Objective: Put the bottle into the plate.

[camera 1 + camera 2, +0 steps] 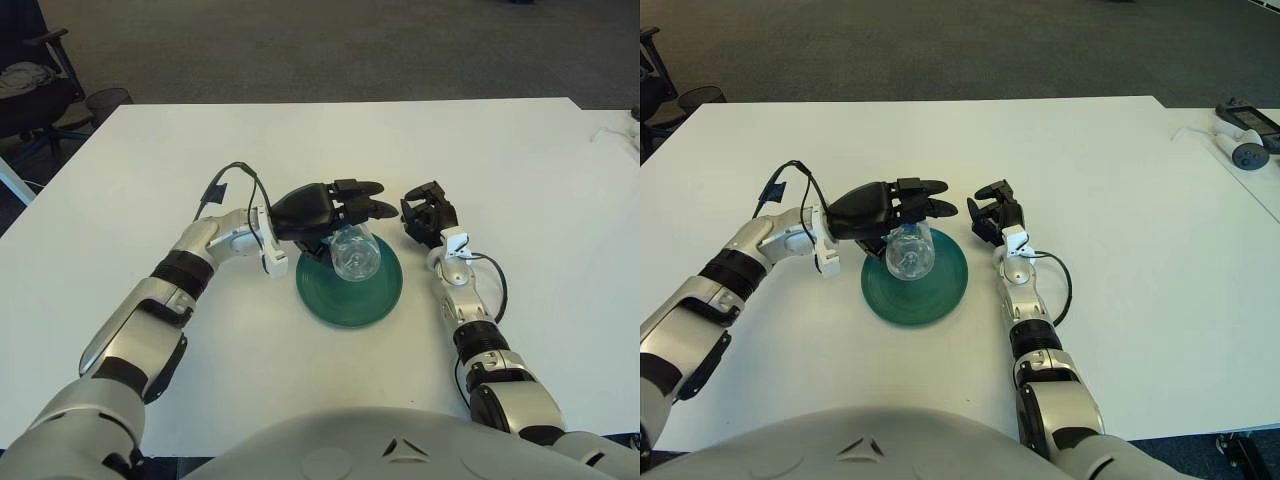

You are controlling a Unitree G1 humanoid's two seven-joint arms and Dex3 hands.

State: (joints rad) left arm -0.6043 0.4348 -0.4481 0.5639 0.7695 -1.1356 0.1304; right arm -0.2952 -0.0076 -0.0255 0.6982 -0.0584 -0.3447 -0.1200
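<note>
at the far left edge, beyond the table, a dark office chair is standing on the grey carpet with a round dark bin just beside it. the white table is filling most of the view, and the robot's left arm is reaching across it from the lower left, a black cable looping up over its wrist. the left hand is hovering above the rear left part of the green plate, its black fingers stretching out flat toward the right, spread and holding the bottle together with the thumb. the clear bottle is held up over the rear half of the plate, showing a round end toward the camera with its upper part tucked under the left hand's fingers. the plate itself is lying flat on the table between the two arms. just to the right of the plate, the right hand is showing near the plate's rear right edge, apart from both plate and bottle, with its dark fingers curling inward and holding nothing; its forearm is running back toward the robot's body with a black cable looping off to the side. far off at the right edge of the table, a small white device with a cord is lying well apart from everything else.
</note>
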